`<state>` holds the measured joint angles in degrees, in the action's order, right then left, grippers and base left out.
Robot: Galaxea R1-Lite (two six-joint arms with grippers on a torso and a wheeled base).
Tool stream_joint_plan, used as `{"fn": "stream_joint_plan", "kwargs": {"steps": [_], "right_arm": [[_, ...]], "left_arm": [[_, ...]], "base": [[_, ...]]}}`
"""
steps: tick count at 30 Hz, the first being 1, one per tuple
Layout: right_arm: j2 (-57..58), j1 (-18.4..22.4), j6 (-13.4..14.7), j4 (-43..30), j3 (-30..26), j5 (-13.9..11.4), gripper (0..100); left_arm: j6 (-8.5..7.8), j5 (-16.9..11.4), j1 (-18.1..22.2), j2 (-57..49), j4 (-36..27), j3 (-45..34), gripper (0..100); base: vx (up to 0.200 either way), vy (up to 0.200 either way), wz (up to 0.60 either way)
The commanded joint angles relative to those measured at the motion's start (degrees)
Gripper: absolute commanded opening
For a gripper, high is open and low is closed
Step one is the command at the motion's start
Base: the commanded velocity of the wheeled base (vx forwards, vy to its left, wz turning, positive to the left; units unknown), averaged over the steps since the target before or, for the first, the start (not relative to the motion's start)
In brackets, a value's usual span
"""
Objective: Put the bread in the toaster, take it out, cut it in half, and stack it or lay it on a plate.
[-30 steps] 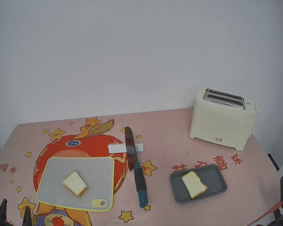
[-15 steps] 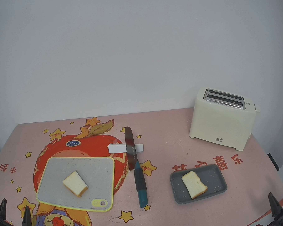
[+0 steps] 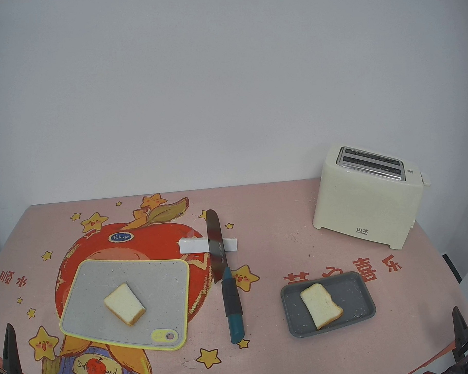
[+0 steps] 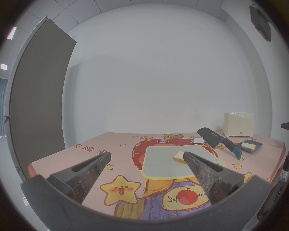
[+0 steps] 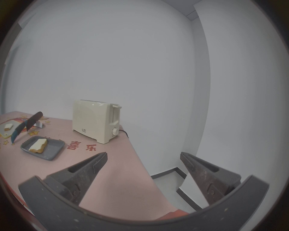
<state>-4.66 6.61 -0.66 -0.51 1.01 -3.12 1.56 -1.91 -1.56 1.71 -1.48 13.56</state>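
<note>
Trailing from the toaster is, seemingly, a dark cord.

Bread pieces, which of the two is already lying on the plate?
The right bread piece, on the grey plate in front of the toaster. The left bread piece lies on the cutting board, left of the knife.

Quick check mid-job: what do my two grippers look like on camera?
The left gripper and right gripper match: two dark grey wedge-shaped fingers tapering to points, speckled rough inner faces, small screw holes, on a curved dark grey bracket.
</note>
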Motion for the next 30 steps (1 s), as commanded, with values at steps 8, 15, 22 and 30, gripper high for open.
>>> {"fn": "stream_joint_plan", "kwargs": {"steps": [8,15,22,30], "right_arm": [[-0.18,-0.02,0.04,-0.02,-0.92,-0.04,100],[-0.18,-0.02,0.04,-0.02,-0.92,-0.04,100],[-0.18,-0.02,0.04,-0.02,-0.92,-0.04,100],[-0.18,-0.02,0.04,-0.02,-0.92,-0.04,100]], "left_arm": [[0.72,-0.02,-8.55,10.86,-12.94,9.56,100],[1.52,-0.11,-8.46,19.65,-13.73,13.16,100],[6.61,0.42,-8.20,29.23,-14.35,18.08,100],[8.55,0.60,-8.11,37.32,-14.35,19.75,100]], "base": [[0.000,0.000,0.00],[0.000,0.000,0.00],[0.000,0.000,0.00],[0.000,0.000,0.00]]}}
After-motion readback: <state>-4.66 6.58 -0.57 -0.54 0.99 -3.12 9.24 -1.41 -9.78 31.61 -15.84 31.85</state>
